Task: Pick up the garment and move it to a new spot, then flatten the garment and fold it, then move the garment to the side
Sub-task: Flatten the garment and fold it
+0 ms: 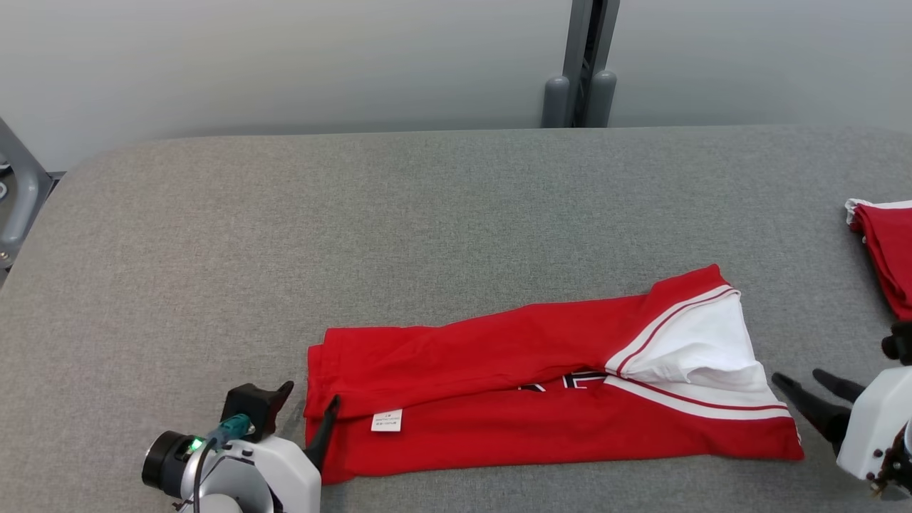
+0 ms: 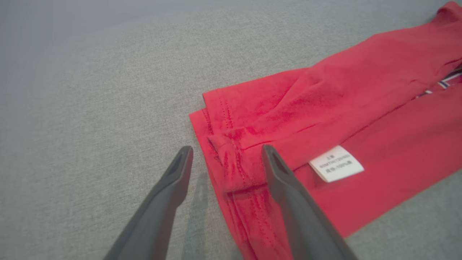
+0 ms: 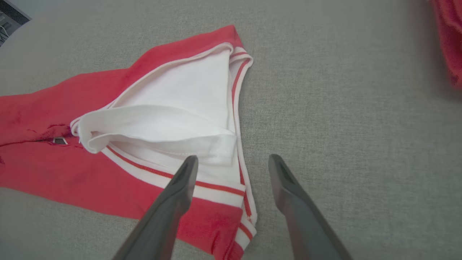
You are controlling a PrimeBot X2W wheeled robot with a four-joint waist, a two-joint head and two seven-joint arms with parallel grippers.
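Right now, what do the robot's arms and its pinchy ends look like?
Both arms have glossy white, rounded wrist shells: the left arm, the right arm. Each ends in two long, dark grey jaws that taper to thin tips. The left wrist also carries a black round barrel with a green light, and a teal plug on a dark cable.

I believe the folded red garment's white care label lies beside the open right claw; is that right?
Not quite: the white care label of the folded red garment lies beside the open left claw, as the left wrist view shows. The open right claw is at the garment's other end.
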